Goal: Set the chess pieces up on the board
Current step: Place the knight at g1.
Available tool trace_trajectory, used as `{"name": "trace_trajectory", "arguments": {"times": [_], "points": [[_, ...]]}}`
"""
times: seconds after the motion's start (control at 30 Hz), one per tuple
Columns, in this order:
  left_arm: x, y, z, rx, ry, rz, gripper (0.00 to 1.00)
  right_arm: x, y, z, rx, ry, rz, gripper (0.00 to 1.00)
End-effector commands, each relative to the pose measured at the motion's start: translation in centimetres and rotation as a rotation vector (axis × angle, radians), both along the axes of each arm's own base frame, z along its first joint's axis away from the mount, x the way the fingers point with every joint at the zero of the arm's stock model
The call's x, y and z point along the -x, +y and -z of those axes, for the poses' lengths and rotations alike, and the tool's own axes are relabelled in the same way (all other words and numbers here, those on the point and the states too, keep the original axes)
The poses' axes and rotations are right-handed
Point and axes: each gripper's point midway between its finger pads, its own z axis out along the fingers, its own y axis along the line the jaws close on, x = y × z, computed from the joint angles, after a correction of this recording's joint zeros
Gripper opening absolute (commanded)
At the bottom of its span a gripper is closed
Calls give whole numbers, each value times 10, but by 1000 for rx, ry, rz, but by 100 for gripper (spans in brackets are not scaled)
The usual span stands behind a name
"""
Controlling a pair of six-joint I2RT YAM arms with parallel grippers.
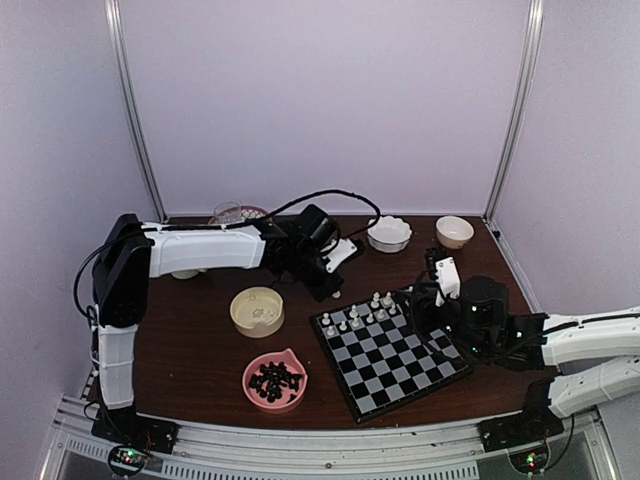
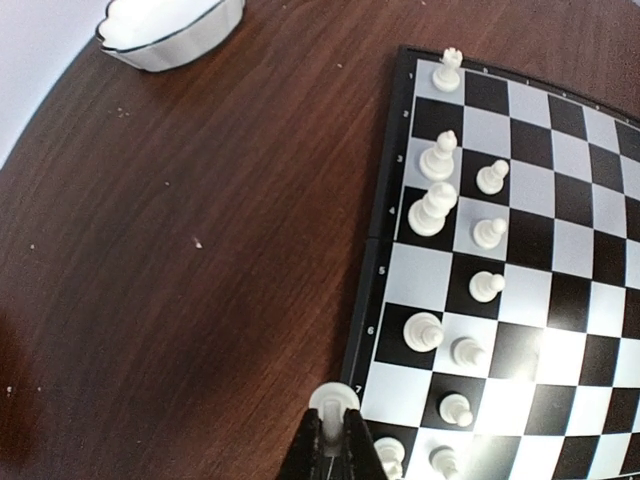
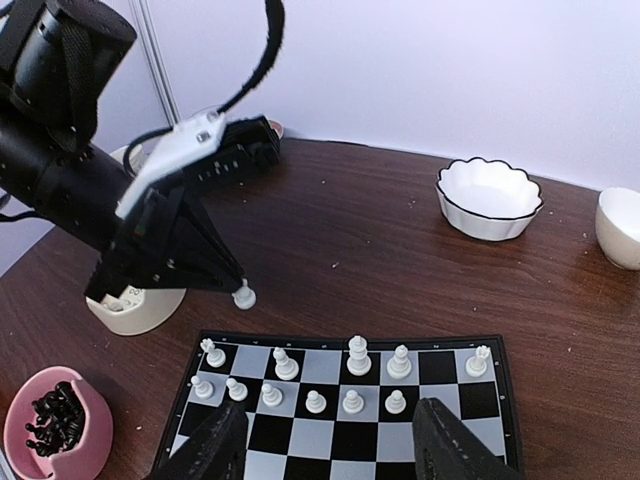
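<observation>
My left gripper (image 2: pixel 335 418) is shut on a white chess piece (image 2: pixel 333 400), which it holds base-outward over the wood just outside the board's (image 2: pixel 420 275) dark border, beside the mark 7. In the right wrist view that piece (image 3: pixel 243 295) hangs off the board's (image 3: pixel 440 367) far left corner, under the left gripper (image 3: pixel 232 285). Several white chess pieces (image 3: pixel 358 357) stand in two rows along that far edge. My right gripper (image 3: pixel 330 450) stands open above the board, nothing between its fingers. In the top view it (image 1: pixel 435 285) sits over the board's (image 1: pixel 400 365) right side.
A cream bowl (image 1: pixel 257 310) stands left of the board, and a pink bowl (image 1: pixel 275 380) of black pieces sits near the front. A white scalloped bowl (image 1: pixel 389 233) and a small cream bowl (image 1: pixel 455 231) stand at the back right. A glass (image 1: pixel 228 212) stands behind the left arm.
</observation>
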Motion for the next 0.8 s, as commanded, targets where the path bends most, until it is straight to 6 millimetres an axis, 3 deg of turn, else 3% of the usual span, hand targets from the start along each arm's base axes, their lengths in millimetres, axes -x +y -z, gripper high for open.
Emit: {"name": "trace_trajectory", "arguments": {"times": [0.0,0.77], "points": [[1,-11,9,-21,0,24,0,-1,-8,-9,-29,-32,26,59],[18,-15,37,-68,50,42,0,3,-13,-16,-48,-52,23,60]]}}
